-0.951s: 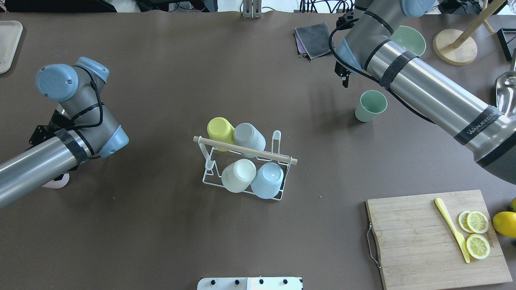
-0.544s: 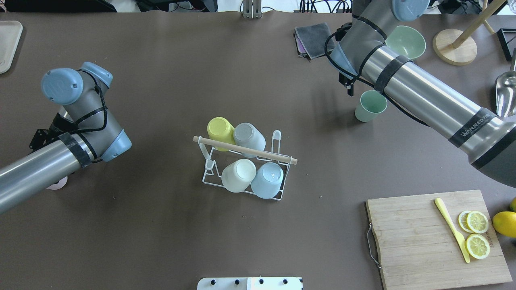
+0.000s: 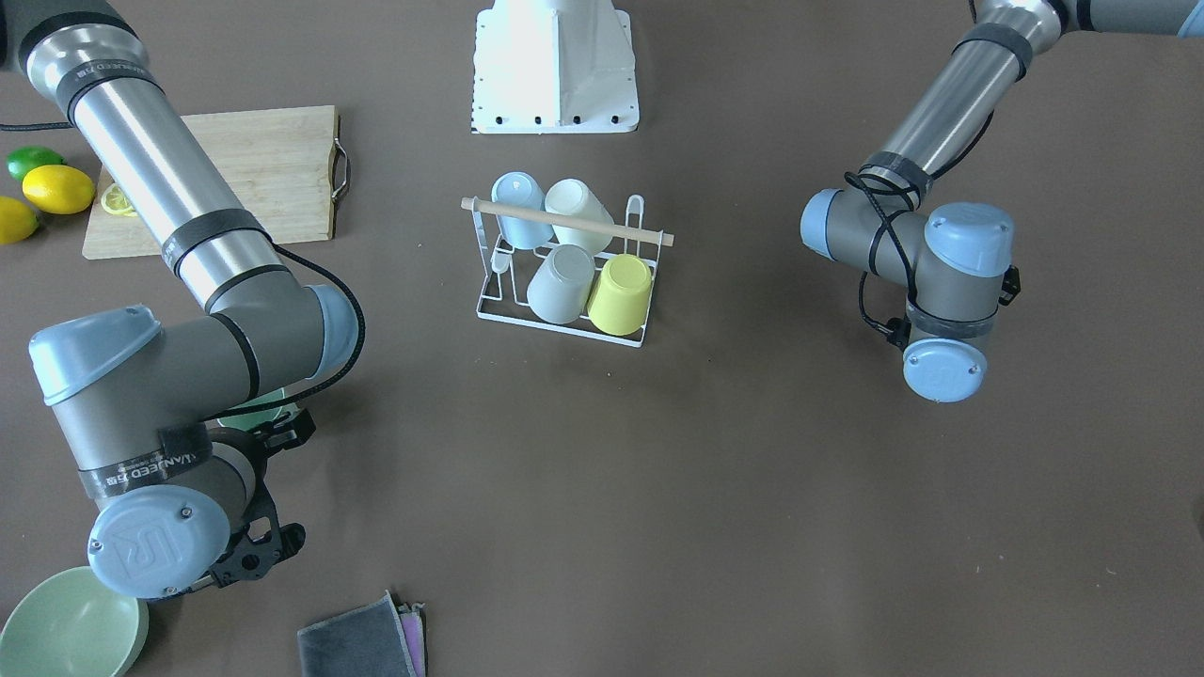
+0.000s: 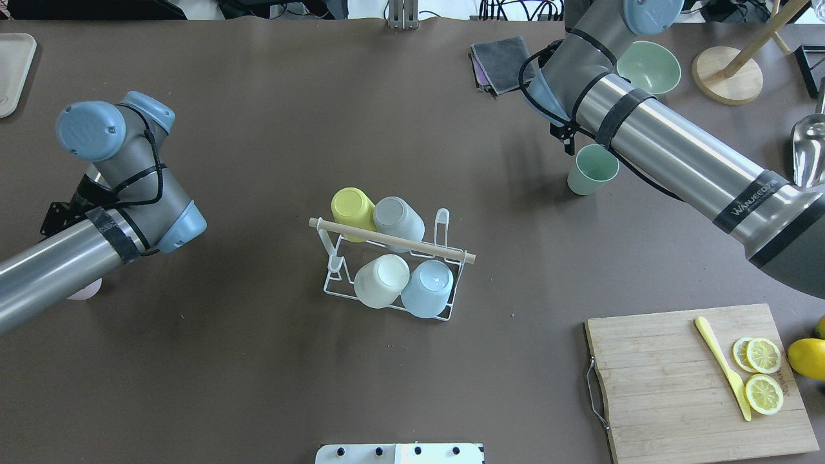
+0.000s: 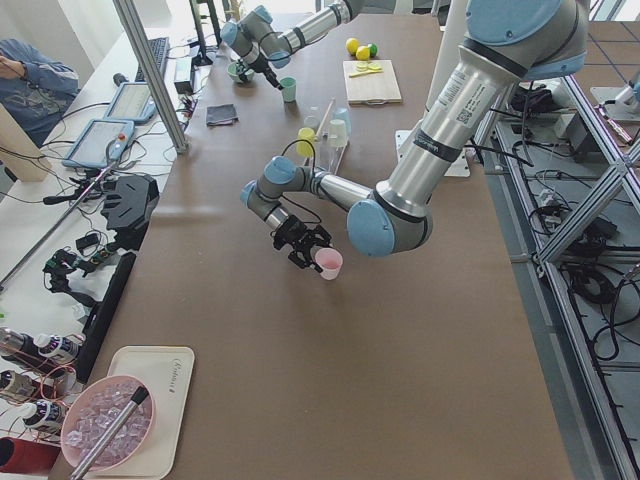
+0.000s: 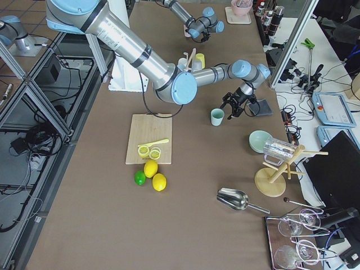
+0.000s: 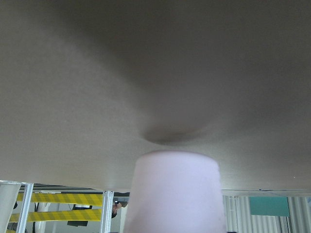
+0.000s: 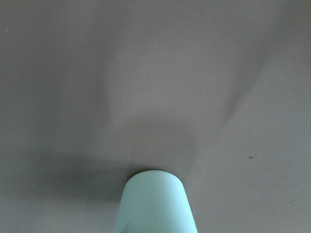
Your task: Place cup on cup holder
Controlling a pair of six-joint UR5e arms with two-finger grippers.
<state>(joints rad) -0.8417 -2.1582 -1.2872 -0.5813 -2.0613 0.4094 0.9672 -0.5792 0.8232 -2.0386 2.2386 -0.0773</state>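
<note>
Over the last half second the right pincer (image 4: pixel 568 137) has crept closer to the green cup (image 4: pixel 593 169) and now sits just beside its far side, while the left arm's wrist has shifted a little toward the far left corner of the table (image 4: pixel 258 386).

The cup holder (image 4: pixel 393 240) stands in the middle of the table with four cups already hung mouth down: the yellow cup (image 4: pixel 352 207) and grey cup (image 4: pixel 399 219) on its far side, and the cream cup (image 4: pixel 380 281) and pale blue cup (image 4: pixel 427 288) on its near side. A bare prong (image 4: pixel 441 221) shows at one end and a second prong (image 4: pixel 336 260) at the other, so two places seem to be left.

Two cups are still on the table, both mouth up. The green cup is toward the far edge on the right. The pink cup (image 5: pixel 328 263) is in the left half, with the left pincer (image 5: pixel 306 250) close against it. Neither cup is lifted, and each wrist camera shows only its cup's wall. Both pincers are spread, though whether the left one is now closing cannot be told. The work appears to be at the approach to a grasp.

As for writing, a black band (image 4: pixel 753 201) on the right arm reads "WANJEED", followed by marks too small to read. The wrist cap (image 3: pixel 141 545) bears a "UR" logo. The mark on the cutting board (image 4: pixel 677 386) is illegible
</note>
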